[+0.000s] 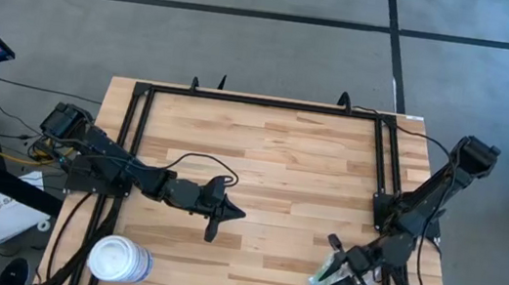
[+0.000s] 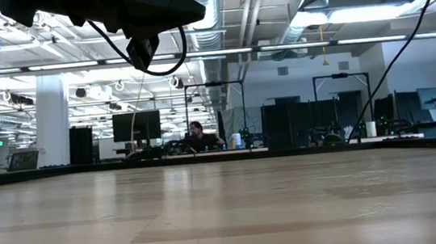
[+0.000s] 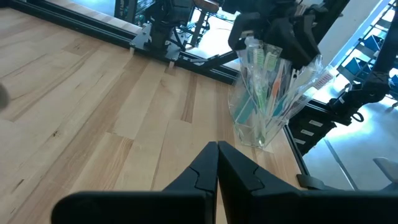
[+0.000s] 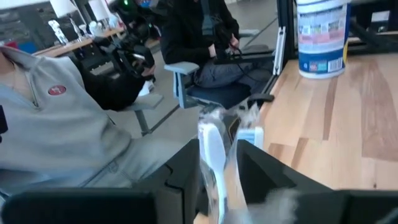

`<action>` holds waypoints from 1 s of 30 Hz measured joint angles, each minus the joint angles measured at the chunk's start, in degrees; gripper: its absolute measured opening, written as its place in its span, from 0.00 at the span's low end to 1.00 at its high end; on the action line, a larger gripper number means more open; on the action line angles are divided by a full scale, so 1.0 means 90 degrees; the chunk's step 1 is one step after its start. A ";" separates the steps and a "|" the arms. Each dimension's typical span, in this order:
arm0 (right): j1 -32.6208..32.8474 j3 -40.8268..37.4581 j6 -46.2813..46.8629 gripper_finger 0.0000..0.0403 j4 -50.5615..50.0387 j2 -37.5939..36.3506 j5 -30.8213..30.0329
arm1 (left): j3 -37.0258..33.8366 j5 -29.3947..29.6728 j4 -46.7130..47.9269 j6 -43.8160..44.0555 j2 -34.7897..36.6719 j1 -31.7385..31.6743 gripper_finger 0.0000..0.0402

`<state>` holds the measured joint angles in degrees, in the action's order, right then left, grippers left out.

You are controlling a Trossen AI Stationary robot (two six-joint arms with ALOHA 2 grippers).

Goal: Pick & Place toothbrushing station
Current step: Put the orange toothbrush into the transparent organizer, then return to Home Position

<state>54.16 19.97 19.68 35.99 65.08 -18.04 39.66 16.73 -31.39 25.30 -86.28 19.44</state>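
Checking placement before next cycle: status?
Right end effector at toothbrushing station, near right table corner. Left end effector shut, idle mid-table. White tub far off, nothing blocking.

Clear plastic toothbrushing station [image 3: 268, 93], toothbrushes standing inside, upright on the bench [image 1: 281, 166], near its front right corner

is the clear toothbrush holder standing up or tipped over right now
Upright. The toothbrushing station stands on its base on the table, brushes pointing up, right hand around its top.
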 joint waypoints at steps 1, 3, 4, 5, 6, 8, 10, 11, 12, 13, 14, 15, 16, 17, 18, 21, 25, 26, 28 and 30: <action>-0.0013 0.0000 -0.0018 0.25 -0.0009 -0.0060 0.0000 | 0.0000 0.0000 0.0001 0.0000 0.0000 -0.0001 0.00; -0.0047 0.0000 -0.0023 0.24 -0.0031 -0.0203 0.0000 | 0.0000 0.0000 0.0000 0.0000 0.0000 0.0000 0.00; -0.0062 0.0000 -0.0039 0.24 -0.0070 -0.0286 0.0000 | 0.0000 0.0000 0.0001 0.0000 0.0000 -0.0001 0.00; -0.0080 0.0000 -0.0060 0.24 -0.0123 -0.0363 0.0000 | 0.0000 0.0000 0.0002 0.0000 0.0000 -0.0001 0.00; -0.0082 0.0000 -0.0082 0.24 -0.0154 -0.0424 -0.0001 | 0.0000 0.0000 0.0002 0.0000 0.0000 -0.0002 0.00; -0.0129 0.0000 -0.0088 0.24 -0.0184 -0.0521 -0.0002 | 0.0000 0.0000 0.0002 0.0000 0.0000 -0.0001 0.00; -0.0170 0.0000 -0.0090 0.24 -0.0205 -0.0612 -0.0001 | 0.0000 0.0000 0.0002 0.0000 0.0000 0.0000 0.00; -0.0180 0.0000 -0.0095 0.24 -0.0239 -0.0669 -0.0002 | 0.0000 0.0000 0.0000 0.0000 0.0000 0.0000 0.00; -0.0197 0.0000 -0.0125 0.24 -0.0281 -0.0734 -0.0002 | 0.0000 0.0007 0.0002 0.0000 0.0000 0.0000 0.00; -0.0211 0.0000 -0.0141 0.24 -0.0304 -0.0788 -0.0002 | 0.0000 0.0043 0.0001 0.0000 0.0000 -0.0001 0.00; -0.0221 0.0000 -0.0143 0.24 -0.0333 -0.0835 -0.0002 | 0.0000 0.0073 0.0001 0.0000 0.0000 -0.0001 0.00; -0.0235 0.0000 -0.0144 0.24 -0.0382 -0.0890 -0.0002 | 0.0000 0.0102 0.0001 0.0000 0.0000 -0.0001 0.00; -0.0248 0.0000 -0.0169 0.24 -0.0419 -0.0941 -0.0002 | 0.0000 0.0102 0.0001 0.0000 0.0000 0.0000 0.00; -0.0246 0.0000 -0.0213 0.24 -0.0456 -0.0998 -0.0002 | 0.0000 0.0102 0.0000 0.0000 0.0000 -0.0002 0.00; -0.0246 0.0000 -0.0269 0.24 -0.0478 -0.1068 -0.0002 | 0.0000 0.0102 0.0002 0.0000 0.0000 -0.0002 0.00; -0.0258 0.0000 -0.0435 0.24 -0.0477 -0.1270 -0.0005 | 0.0000 0.0102 0.0002 0.0000 0.0000 0.0000 0.00; -0.0320 0.0000 -0.0570 0.24 -0.0535 -0.1511 -0.0166 | 0.0000 0.0102 0.0002 0.0000 0.0000 0.0000 0.00; -0.0330 0.0000 -0.0584 0.24 -0.0630 -0.1529 -0.0298 | 0.0000 0.0102 0.0000 0.0000 0.0000 0.0000 0.00; -0.0330 0.0000 -0.0582 0.23 -0.0965 -0.1531 -0.0539 | 0.0000 0.0102 0.0002 0.0000 0.0000 -0.0002 0.00; -0.0331 0.0000 -0.0480 0.21 -0.1218 -0.1464 -0.0682 | 0.0000 0.0102 0.0001 0.0000 0.0000 -0.0002 0.00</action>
<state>51.18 19.97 15.37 25.03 51.90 -24.18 39.66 17.65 -31.39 25.30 -86.28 19.42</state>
